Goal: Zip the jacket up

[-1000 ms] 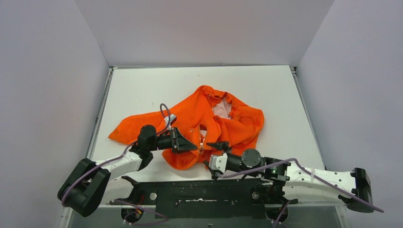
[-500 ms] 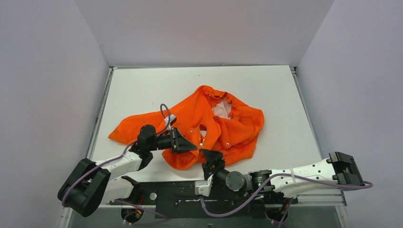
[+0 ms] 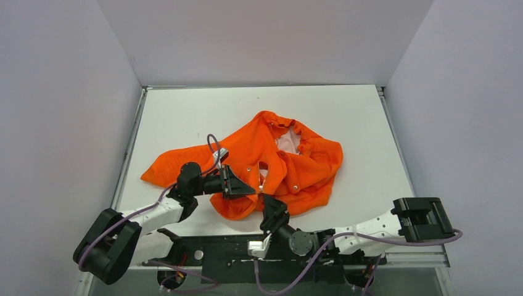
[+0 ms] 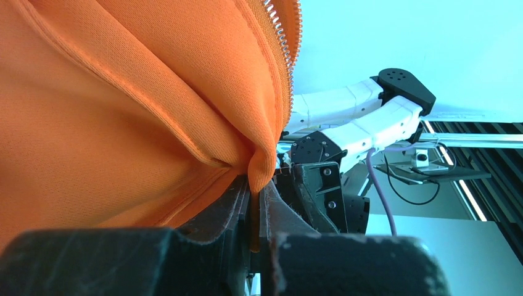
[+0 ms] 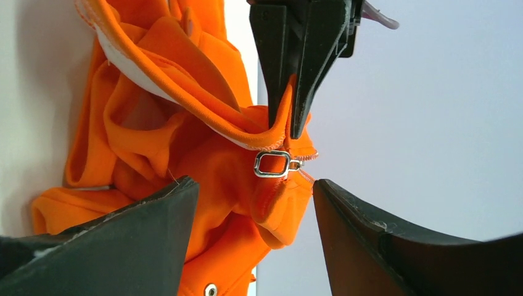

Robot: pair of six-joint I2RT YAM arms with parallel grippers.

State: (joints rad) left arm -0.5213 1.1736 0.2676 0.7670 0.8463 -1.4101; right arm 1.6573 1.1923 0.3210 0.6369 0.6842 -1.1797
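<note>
Left gripper (image 3: 244, 189): clamped on jacket (image 3: 247, 154) hem.
Right gripper (image 5: 256, 185): spread, facing zipper pull (image 5: 272, 164).
Progress: front open, pull ungrasped.

Seen from above, the jacket (image 3: 277, 160) is crumpled on its right-hand side, so a second sleeve cannot be made out; its zipper is too small there to follow. In the left wrist view the jacket runs off the top and left edges; the zipper teeth (image 4: 285, 55) leave by the top. The jacket's pinched fold sinks out of sight between the dark, blurred fingers of the left gripper (image 4: 253, 203). In the right wrist view the slider behind the zipper pull (image 5: 272, 164) is half buried in the jacket's hem; the right gripper (image 5: 256, 184) is cut off by the bottom edge below the jacket, and the left gripper's body is lost past the top edge above it.
</note>
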